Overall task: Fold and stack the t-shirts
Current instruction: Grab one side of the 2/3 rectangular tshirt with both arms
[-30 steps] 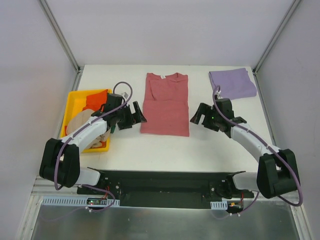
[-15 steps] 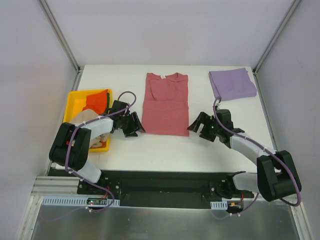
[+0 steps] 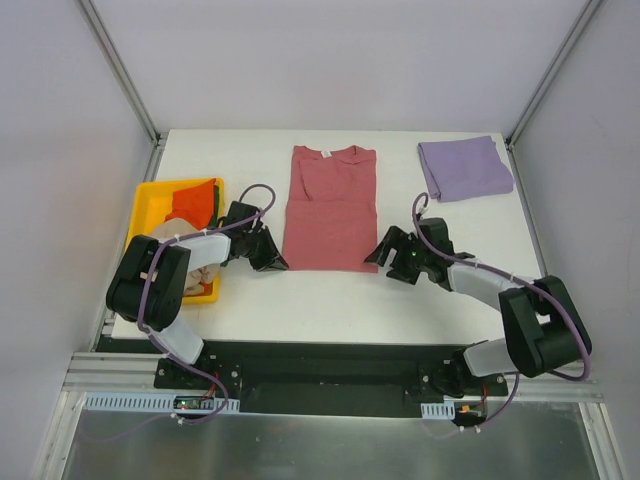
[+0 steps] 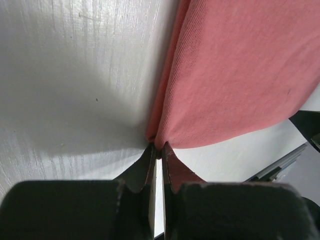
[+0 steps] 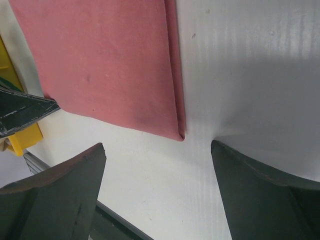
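The dusty red t-shirt (image 3: 330,210) lies flat in the middle of the table with its sides folded in and its collar at the far end. My left gripper (image 3: 275,262) is shut on its near left corner, and the cloth (image 4: 235,75) bunches at the fingertips (image 4: 158,147). My right gripper (image 3: 378,255) stands open low over the table. The shirt's near right corner (image 5: 179,134) lies just ahead of the wide gap between its fingers (image 5: 157,146). A folded lavender t-shirt (image 3: 465,168) sits at the far right.
A yellow bin (image 3: 145,205) at the left table edge holds an orange shirt (image 3: 195,200) and a beige one (image 3: 160,240). The left gripper's fingers (image 5: 25,112) show in the right wrist view. White walls close in on both sides.
Both arms came down and toward the red shirt's near corners. The left gripper went from open to shut on the left corner. The right gripper narrowed slightly.
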